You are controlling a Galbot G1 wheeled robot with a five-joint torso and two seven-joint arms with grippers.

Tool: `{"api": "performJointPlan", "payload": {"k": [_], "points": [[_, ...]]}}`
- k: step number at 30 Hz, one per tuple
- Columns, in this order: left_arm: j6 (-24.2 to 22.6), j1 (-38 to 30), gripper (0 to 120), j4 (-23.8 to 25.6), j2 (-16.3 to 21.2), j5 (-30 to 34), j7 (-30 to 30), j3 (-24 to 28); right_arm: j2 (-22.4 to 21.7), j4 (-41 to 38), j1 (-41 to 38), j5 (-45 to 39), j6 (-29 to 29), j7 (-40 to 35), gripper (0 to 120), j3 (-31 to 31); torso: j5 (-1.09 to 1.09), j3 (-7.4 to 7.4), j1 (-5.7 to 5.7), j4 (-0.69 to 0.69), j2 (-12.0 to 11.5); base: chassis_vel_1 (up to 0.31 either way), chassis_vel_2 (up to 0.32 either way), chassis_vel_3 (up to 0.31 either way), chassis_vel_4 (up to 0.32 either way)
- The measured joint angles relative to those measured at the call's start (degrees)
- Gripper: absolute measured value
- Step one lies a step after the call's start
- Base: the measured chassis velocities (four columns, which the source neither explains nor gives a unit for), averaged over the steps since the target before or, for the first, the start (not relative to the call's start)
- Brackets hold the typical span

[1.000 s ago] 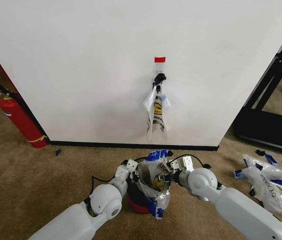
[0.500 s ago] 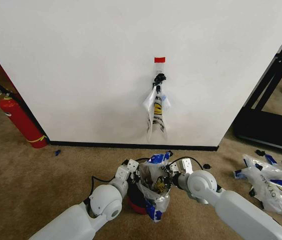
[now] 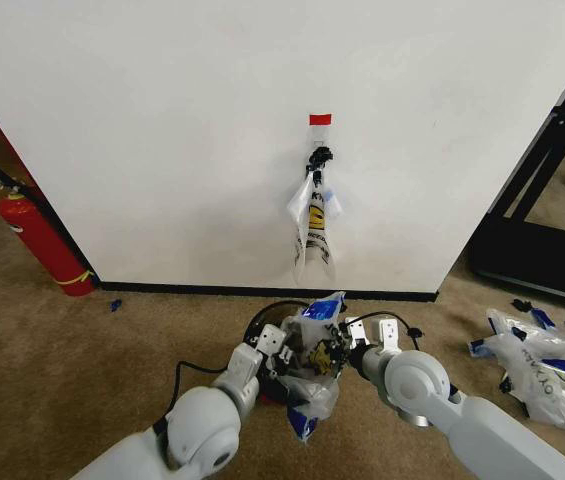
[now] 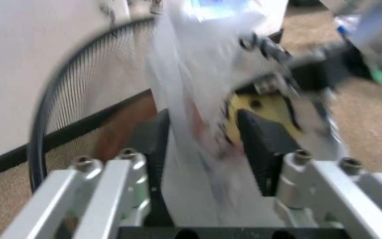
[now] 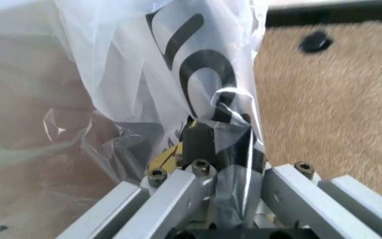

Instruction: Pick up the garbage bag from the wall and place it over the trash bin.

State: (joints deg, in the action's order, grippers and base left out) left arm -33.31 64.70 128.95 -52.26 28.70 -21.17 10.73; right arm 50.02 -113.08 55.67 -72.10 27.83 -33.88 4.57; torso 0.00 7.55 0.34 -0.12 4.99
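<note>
The garbage bag (image 3: 318, 318), thin and translucent with blue tape at its rim and a yellow print, hangs between my two grippers right over the trash bin (image 3: 260, 318). The bin's black mesh rim shows just beyond the left gripper (image 3: 284, 352). In the left wrist view the left gripper (image 4: 204, 144) has its fingers apart, with the bag (image 4: 198, 99) running between them beside the mesh bin (image 4: 91, 84). The right gripper (image 3: 340, 350) is on the bag's other side. In the right wrist view the right gripper (image 5: 214, 144) is pinched on the bag film (image 5: 144, 64).
A second similar bag (image 3: 312, 225) hangs from the black hook (image 3: 320, 155) on the white wall (image 3: 162, 120), under a red tape mark. A red fire extinguisher (image 3: 42, 240) stands at the left. White bags (image 3: 542, 365) lie at the right, near a black frame (image 3: 552, 200).
Both grippers carried the bag upward. The bin's black rim now shows beyond the left gripper, and the left arm has risen.
</note>
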Motion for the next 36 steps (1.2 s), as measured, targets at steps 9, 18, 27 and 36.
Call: {"api": "performJointPlan", "payload": {"k": [9,18,27,36], "points": [[14.87,6.19,79,4.16,3.55,-17.23,9.85,-8.47,0.16,-3.60,3.36,-2.82,-1.36,-6.30,0,-4.37,0.00,0.00,0.00,0.00,0.00,0.000,0.000,0.000,0.000],[35.82,-6.20,100,-8.67,5.10,-35.54,31.68,-7.91,-0.37,-4.60,2.57,-3.01,0.28,-6.90,0,-2.08,0.01,0.01,0.00,0.02,0.00,0.000,0.000,0.000,0.000],[36.66,-19.36,100,-15.28,3.69,-36.45,33.38,2.79,-2.10,-4.87,2.74,-2.30,1.05,-6.38,0,-1.62,0.01,0.01,0.00,-0.01,0.00,0.000,0.000,0.000,0.000],[32.44,-23.86,96,-18.13,1.50,-32.56,29.95,10.34,-2.65,-4.98,2.81,-1.90,1.26,-5.65,0,-2.26,0.01,0.01,0.00,0.00,0.00,0.000,0.000,0.000,0.000]]}}
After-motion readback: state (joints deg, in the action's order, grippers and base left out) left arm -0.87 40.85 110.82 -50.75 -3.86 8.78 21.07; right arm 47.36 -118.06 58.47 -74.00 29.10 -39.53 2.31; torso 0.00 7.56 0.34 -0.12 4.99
